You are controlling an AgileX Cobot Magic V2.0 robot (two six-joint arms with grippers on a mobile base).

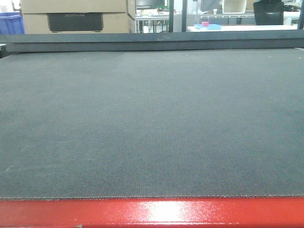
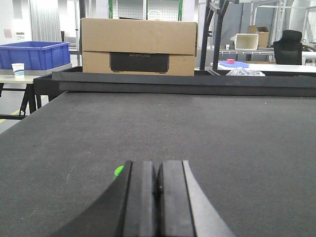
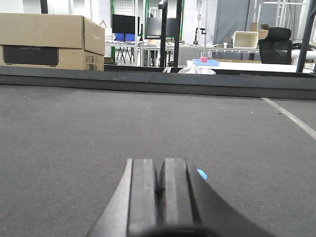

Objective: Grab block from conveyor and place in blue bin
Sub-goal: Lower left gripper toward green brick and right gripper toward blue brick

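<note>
No block in view: the conveyor is bare belt from the red frame at the near edge to the dark rail at the far edge. Neither wrist cam shows anything lying on it, so there's no bearing from jaws to block and no long axis to read. The left gripper sits low over the belt w/ jaws pressed together, pads touching, holding nothing. The right gripper is the same: shut tight, empty, pointing straight across toward the far rail. What can be fixed is the drop side. The blue bin stands on a side table off the far-left corner of the belt, left of the cardboard box and well apart from both grippers. Judgement: the left arm is nearer the bin, so a block on the left half suits it w/o crossing over. On the right half, the right arm gets the shorter reach but the longer carry. Either way the jaws need opening first. A small pink item on the white table beyond the belt is off the conveyor; can't tell if it's a block.
</note>
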